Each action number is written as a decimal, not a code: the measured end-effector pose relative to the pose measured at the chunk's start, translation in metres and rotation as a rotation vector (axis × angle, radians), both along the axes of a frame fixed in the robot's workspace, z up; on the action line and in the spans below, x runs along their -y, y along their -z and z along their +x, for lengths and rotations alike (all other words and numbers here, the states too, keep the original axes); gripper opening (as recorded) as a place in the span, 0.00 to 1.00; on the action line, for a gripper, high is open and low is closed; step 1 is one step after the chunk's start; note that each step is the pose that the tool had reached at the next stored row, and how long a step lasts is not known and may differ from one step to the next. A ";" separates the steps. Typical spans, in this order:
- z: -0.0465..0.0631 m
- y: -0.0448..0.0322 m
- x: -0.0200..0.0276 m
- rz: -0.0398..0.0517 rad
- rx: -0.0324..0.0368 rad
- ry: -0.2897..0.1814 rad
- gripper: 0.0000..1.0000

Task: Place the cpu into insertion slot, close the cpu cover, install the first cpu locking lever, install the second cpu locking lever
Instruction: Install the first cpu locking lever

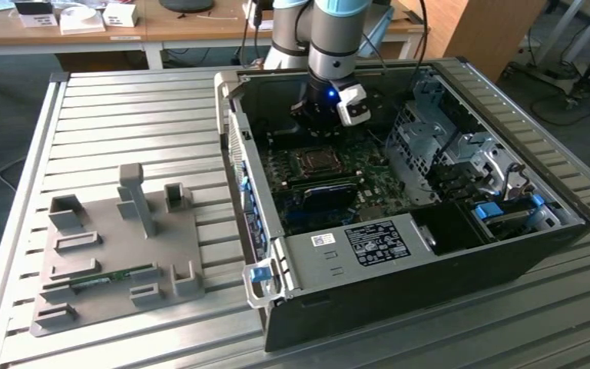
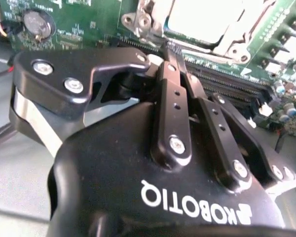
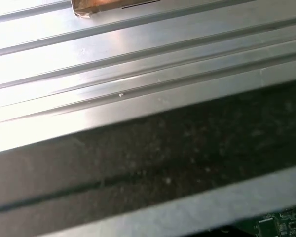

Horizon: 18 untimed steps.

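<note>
The open grey computer case [image 1: 377, 284] lies on the ribbed metal table. On its green motherboard sits the insertion slot [image 1: 316, 161], square with a silvery rim. In the second wrist view the pale silvery cpu [image 2: 202, 19] lies in the socket, and the silvery cpu cover [image 2: 232, 42] frames it. I cannot tell whether the cover is fully down. My black gripper [image 1: 321, 132] hangs inside the case just beyond the socket's far edge. Its fingers meet at the tips, so the gripper [image 2: 160, 54] is shut. Nothing shows between them, close to the socket's corner bracket [image 2: 138, 19].
Long black memory slots [image 2: 227, 84] run beside the socket, and a coin battery [image 2: 37, 24] sits nearby. A metal drive cage [image 1: 449, 146] fills the case on the exterior view's right. A grey fixture plate [image 1: 120, 261] holding a green memory stick [image 1: 101, 280] lies on the table [image 3: 138, 59].
</note>
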<state>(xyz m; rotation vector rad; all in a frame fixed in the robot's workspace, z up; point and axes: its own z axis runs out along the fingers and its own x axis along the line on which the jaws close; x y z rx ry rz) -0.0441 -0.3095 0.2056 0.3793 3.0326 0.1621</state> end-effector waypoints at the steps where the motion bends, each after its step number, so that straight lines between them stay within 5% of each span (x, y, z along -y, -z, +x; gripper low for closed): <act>1: 0.000 -0.0020 0.0000 0.0000 0.0000 0.000 0.11; 6: 0.000 -0.0156 0.0000 -0.0001 -0.0001 0.000 0.11; 13: 0.000 -0.0167 0.0000 -0.0008 0.0000 0.000 0.11; 15: 0.000 -0.0167 0.0000 -0.0130 -0.0003 -0.002 0.11; 18: 0.000 -0.0166 0.0000 -0.0481 -0.0027 -0.020 0.11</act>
